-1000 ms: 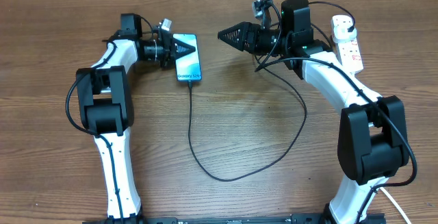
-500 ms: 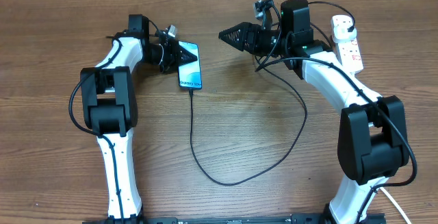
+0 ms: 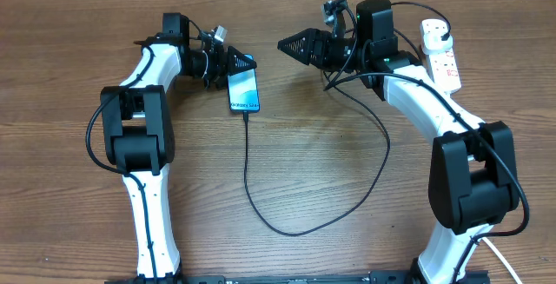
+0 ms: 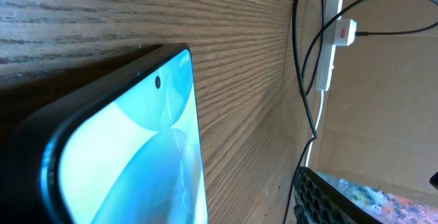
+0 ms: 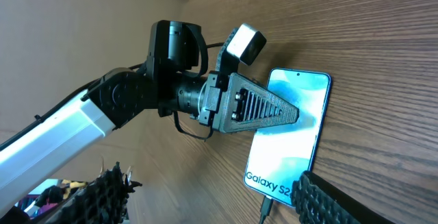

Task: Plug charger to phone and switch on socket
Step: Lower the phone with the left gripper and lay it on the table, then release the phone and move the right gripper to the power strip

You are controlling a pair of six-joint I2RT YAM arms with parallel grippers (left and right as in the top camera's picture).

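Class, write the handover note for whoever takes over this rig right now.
Left gripper: at the top edge of the phone; grip unclear.
Right gripper: open, empty, between phone and socket.
Charger: tip appears seated in the phone's bottom edge, plug in the socket.
Done: phone connection, apparently.
Left: switch on the socket; its switch state is unreadable.

Robot lab: left arm (image 3: 139,136) and right arm (image 3: 469,175) at a wooden table (image 3: 313,162).
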